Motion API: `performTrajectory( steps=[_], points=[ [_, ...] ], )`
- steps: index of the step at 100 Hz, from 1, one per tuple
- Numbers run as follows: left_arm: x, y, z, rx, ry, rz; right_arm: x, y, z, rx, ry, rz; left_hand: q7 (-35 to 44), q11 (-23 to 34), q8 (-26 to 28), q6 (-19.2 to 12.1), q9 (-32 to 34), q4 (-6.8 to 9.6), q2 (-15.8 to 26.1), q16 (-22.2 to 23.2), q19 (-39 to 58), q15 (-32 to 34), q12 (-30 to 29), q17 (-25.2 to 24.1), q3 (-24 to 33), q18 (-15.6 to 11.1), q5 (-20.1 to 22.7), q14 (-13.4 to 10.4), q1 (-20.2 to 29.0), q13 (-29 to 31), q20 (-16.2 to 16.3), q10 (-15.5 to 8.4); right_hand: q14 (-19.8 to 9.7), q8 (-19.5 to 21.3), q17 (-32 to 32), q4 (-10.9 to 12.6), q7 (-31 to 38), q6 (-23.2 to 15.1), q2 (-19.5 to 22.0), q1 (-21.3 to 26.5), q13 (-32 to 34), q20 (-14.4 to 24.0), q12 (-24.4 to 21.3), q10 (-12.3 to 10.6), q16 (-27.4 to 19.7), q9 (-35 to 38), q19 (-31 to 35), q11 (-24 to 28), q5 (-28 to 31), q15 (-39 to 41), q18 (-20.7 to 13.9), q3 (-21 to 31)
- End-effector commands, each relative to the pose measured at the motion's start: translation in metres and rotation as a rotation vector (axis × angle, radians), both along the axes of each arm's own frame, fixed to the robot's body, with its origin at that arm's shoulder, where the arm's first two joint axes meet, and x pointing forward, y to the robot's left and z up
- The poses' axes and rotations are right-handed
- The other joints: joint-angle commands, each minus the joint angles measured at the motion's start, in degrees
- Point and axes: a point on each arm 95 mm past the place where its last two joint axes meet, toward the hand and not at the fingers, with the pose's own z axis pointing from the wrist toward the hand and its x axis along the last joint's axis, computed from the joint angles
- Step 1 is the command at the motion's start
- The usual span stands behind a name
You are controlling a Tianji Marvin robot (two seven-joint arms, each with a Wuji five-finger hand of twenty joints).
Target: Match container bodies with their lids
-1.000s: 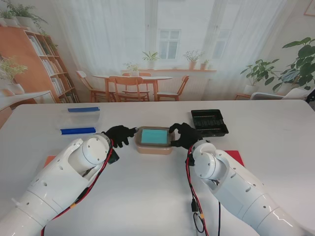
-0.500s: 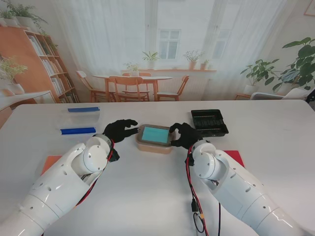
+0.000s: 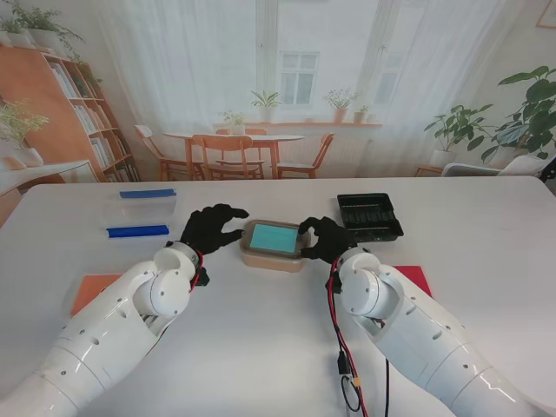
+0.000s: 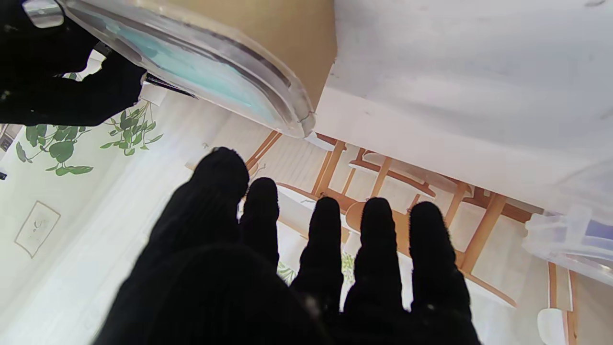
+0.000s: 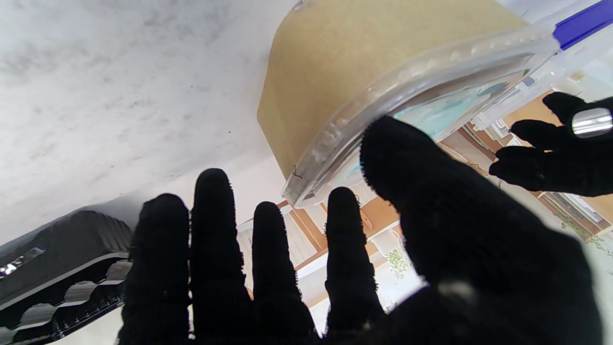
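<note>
A tan container body (image 3: 271,258) sits in the middle of the table with a clear lid (image 3: 274,238) on it, teal showing through. My left hand (image 3: 213,228) hovers just left of it, open, fingers spread, touching nothing. My right hand (image 3: 323,239) is at the container's right edge. In the right wrist view the thumb lies on the clear lid's rim (image 5: 421,96) above the tan wall (image 5: 364,62), while the other fingers (image 5: 273,249) stretch out beside it. The left wrist view shows the lid (image 4: 201,67), my straight fingers (image 4: 325,239) apart from it.
A clear box (image 3: 139,204) with blue clips and a blue-edged clear lid (image 3: 137,231) lie at the far left. A black ribbed tray (image 3: 369,215) sits right of the container. An orange mat (image 3: 91,287) and a red mat (image 3: 415,276) lie near my arms.
My left hand has drawn away from the container's left edge, moved farther from me and spread its fingers. The right hand has stayed at the right edge.
</note>
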Motion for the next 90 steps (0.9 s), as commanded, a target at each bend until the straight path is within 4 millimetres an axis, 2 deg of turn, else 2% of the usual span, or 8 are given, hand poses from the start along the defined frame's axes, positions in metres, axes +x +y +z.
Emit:
performTrajectory(
  steps=[1,22,26,45,47,49,90],
  points=[
    [0.001,0.0,-0.004,0.005,0.006,-0.002,-0.001,0.003,-0.001,0.007,0.013,0.008,1.37,-1.49,0.91,-2.7,-2.36,0.42,-0.93,-1.3,-3.9,-2.87,-1.2,-0.19,2.55,-2.06,-2.21,-2.11,2.5,-2.27,-0.49,-2.04,-1.01,1.21,0.36,-0.63,-0.25,-0.05,-0.22,-0.78,0.64,0.82,0.55,0.21,0.73,0.77,1.82,0.76,1.86,1.25,-1.57,-0.1],
    [0.005,0.0,-0.007,0.045,0.005,-0.022,-0.002,0.004,-0.001,0.008,0.015,0.006,2.01,-2.7,1.07,-4.55,-2.39,-0.34,-3.04,-0.81,-6.55,-4.22,-1.98,-0.19,5.15,-2.57,-3.46,-2.82,4.25,-2.31,0.67,-2.7,-1.01,1.19,0.61,-0.61,-0.43,0.02,-0.13,-0.74,0.67,0.94,0.58,0.19,0.73,0.66,1.95,0.71,1.72,1.36,-1.76,-0.13],
    [0.006,0.0,-0.008,0.051,0.008,-0.026,-0.002,0.004,-0.001,0.008,0.015,0.006,2.07,-3.59,1.01,-5.06,-2.2,-1.17,-3.55,-0.45,-7.27,-4.5,-2.51,-0.09,6.06,-2.68,-3.98,-3.09,4.08,-2.29,1.37,-2.97,-1.01,1.15,0.65,-0.6,-0.51,0.08,-0.13,-0.74,0.66,0.96,0.59,0.23,0.74,0.66,1.97,0.71,1.67,1.38,-1.78,-0.12],
    [0.01,-0.002,-0.011,0.081,0.008,-0.045,-0.002,0.004,-0.001,0.01,0.017,0.003,1.85,-4.03,0.85,-6.31,-2.28,-2.06,-4.51,0.24,-7.47,-4.13,-2.74,-0.02,7.36,-3.55,-5.56,-3.7,4.59,-2.14,2.57,-3.72,-0.98,0.92,0.93,-0.6,-0.94,0.46,-0.08,-0.84,0.8,1.07,0.61,0.26,0.76,0.81,2.13,0.73,1.47,1.54,-1.96,-0.2],
    [0.01,-0.002,-0.012,0.083,0.006,-0.047,-0.003,0.004,-0.001,0.011,0.017,0.003,2.21,-4.19,0.77,-6.33,-2.21,-3.27,-4.78,0.66,-8.02,-4.05,-2.82,0.07,8.68,-3.62,-5.79,-3.74,4.1,-2.14,4.36,-3.76,-1.0,0.9,0.96,-0.6,-0.97,0.51,-0.04,-0.87,0.8,1.08,0.62,0.24,0.77,0.86,2.15,0.74,1.45,1.55,-1.98,-0.2],
    [0.01,-0.002,-0.012,0.085,0.005,-0.048,-0.003,0.004,-0.001,0.011,0.017,0.002,2.3,-4.25,0.75,-6.38,-2.21,-3.58,-4.89,0.79,-8.13,-3.97,-2.85,0.11,8.99,-3.66,-5.83,-3.74,3.89,-2.11,4.84,-3.84,-1.05,0.87,1.0,-0.6,-1.0,0.54,-0.01,-0.89,0.8,1.1,0.62,0.24,0.76,0.85,2.17,0.73,1.43,1.55,-1.99,-0.2],
    [0.012,-0.006,-0.014,0.101,0.017,-0.069,-0.004,0.002,-0.002,0.025,0.027,-0.027,2.44,-4.62,0.76,-6.54,-2.16,-3.91,-5.8,1.09,-7.09,-2.45,-3.02,0.28,9.58,-4.28,-6.42,-4.21,3.27,-1.97,5.78,-4.35,-1.02,-0.68,1.4,-0.54,-3.15,2.41,0.35,-1.3,0.83,1.35,0.65,0.35,0.78,0.81,2.42,0.71,-0.17,1.75,-2.28,-0.64]
  ],
)
